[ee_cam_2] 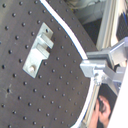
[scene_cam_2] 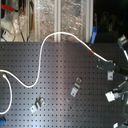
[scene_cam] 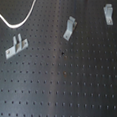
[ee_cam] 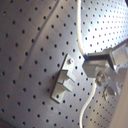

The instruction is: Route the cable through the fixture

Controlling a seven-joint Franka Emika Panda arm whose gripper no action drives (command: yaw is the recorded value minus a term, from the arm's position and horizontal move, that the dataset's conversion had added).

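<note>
The white cable (scene_cam_2: 50, 38) loops across the black perforated board from the second exterior view's left, arches up and runs right to my gripper (scene_cam_2: 106, 66). In both wrist views the cable (ee_cam: 79, 30) (ee_cam_2: 70, 32) runs into the fingertips and comes out on the other side, so the gripper (ee_cam: 92, 67) (ee_cam_2: 91, 69) is shut on it, above the board. A metal clip of the fixture (ee_cam: 62, 82) (ee_cam_2: 39, 48) is bolted to the board just beside the held stretch, apart from it. The first exterior view shows only a cable loop (scene_cam: 22, 17) and no gripper.
Three metal clips stand on the board in the first exterior view: left (scene_cam: 16, 45), middle (scene_cam: 70, 28) and far right (scene_cam: 107, 13). The second exterior view shows three clips (scene_cam_2: 76, 87) (scene_cam_2: 37, 105). Shelving and clutter (scene_cam_2: 45, 15) lie beyond the board's far edge.
</note>
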